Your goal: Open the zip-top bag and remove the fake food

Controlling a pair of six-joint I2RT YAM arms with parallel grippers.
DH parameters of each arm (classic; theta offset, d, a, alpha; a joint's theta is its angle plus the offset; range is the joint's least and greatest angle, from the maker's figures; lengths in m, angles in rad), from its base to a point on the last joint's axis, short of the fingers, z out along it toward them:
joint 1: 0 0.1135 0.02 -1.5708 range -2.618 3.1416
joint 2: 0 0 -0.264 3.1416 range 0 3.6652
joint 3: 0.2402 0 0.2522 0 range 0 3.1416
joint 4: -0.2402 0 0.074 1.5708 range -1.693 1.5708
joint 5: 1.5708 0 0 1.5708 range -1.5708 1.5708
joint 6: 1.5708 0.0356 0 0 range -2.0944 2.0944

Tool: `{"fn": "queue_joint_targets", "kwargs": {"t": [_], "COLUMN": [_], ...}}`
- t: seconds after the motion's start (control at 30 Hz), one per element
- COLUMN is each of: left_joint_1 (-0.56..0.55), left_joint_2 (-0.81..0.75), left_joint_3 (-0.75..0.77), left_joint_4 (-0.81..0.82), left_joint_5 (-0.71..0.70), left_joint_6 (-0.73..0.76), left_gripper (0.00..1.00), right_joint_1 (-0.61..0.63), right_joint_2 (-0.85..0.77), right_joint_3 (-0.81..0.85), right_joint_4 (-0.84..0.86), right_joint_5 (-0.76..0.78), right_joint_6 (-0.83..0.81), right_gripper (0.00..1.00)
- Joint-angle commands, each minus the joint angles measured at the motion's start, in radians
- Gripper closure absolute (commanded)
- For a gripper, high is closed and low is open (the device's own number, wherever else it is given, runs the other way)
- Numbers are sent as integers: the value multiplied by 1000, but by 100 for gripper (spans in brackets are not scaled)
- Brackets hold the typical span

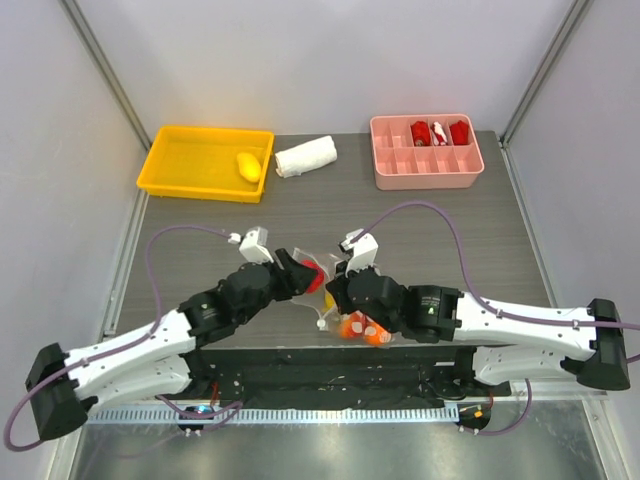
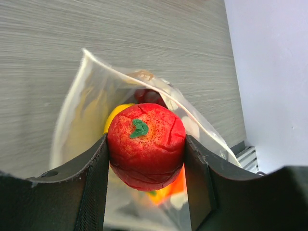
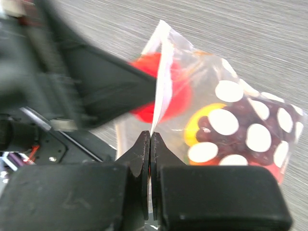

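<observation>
The clear dotted zip-top bag (image 3: pixel 226 120) lies near the table's front middle, its mouth open; in the top view the bag (image 1: pixel 335 300) sits between both wrists. My left gripper (image 2: pixel 146 159) is shut on a red fake fruit (image 2: pixel 146 144) with a green stem mark, held at the bag's mouth. More fake food stays inside: a yellow piece (image 2: pixel 115 115), purple grapes (image 3: pixel 250 125) and orange pieces (image 1: pixel 362 328). My right gripper (image 3: pixel 150 139) is shut on the bag's white rim edge (image 3: pixel 161 86), pinching it flat. A yellow fruit (image 1: pixel 248 166) lies in the yellow bin.
A yellow bin (image 1: pixel 190 160) stands at the back left. A rolled white cloth (image 1: pixel 305 157) lies beside it. A pink divided tray (image 1: pixel 427 152) with red items sits at the back right. The table's right edge (image 2: pixel 243 154) runs well away from the bag.
</observation>
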Motion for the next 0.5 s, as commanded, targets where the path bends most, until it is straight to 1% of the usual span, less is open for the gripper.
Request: {"fn": "queue_joint_targets", "kwargs": {"t": [0.0,0.03,0.07,0.1,0.13,0.17,0.2,0.3,0.33,0.37,0.4,0.43,0.47], "left_joint_1": [9,16,27,32,39,47,65,125,131,136,145,151,162], "left_joint_2": [-135,-139,-139,-133,-130,-129,-124,-107,-100,-100,-100,-98,-89], "left_joint_3": [129,168,246,293,326,387,408,475,483,477,435,410,379], "left_joint_4": [-441,-497,-568,-675,-720,-748,-777,-744,-677,-603,-523,-327,-208], "left_joint_5": [-117,-150,-175,-205,-233,-285,-328,-420,-451,-539,-577,-610,-629], "left_joint_6": [71,111,176,207,241,298,318,405,427,482,520,559,606], "left_gripper": [100,100,100,100,100,100,100,100,100,100,100,100,100], "right_joint_1": [5,5,5,5,5,3,5,5,3,5,5,5,5], "right_joint_2": [-46,-48,-51,-54,-54,-57,-60,-60,-58,-58,-60,-63,-64], "right_joint_3": [-15,-17,-18,-18,-20,-21,-20,-17,-14,-14,-12,-11,-8], "right_joint_4": [-3,-3,-6,-8,-9,-11,-11,-9,-11,-11,-9,-11,-12], "right_joint_5": [64,63,63,61,63,61,63,63,61,61,58,52,51], "right_joint_6": [-19,-19,-19,-18,-21,-19,-21,-24,-25,-24,-25,-24,-25], "right_gripper": [99,99,99,99,99,99,99,99,99,99,99,99,99]}}
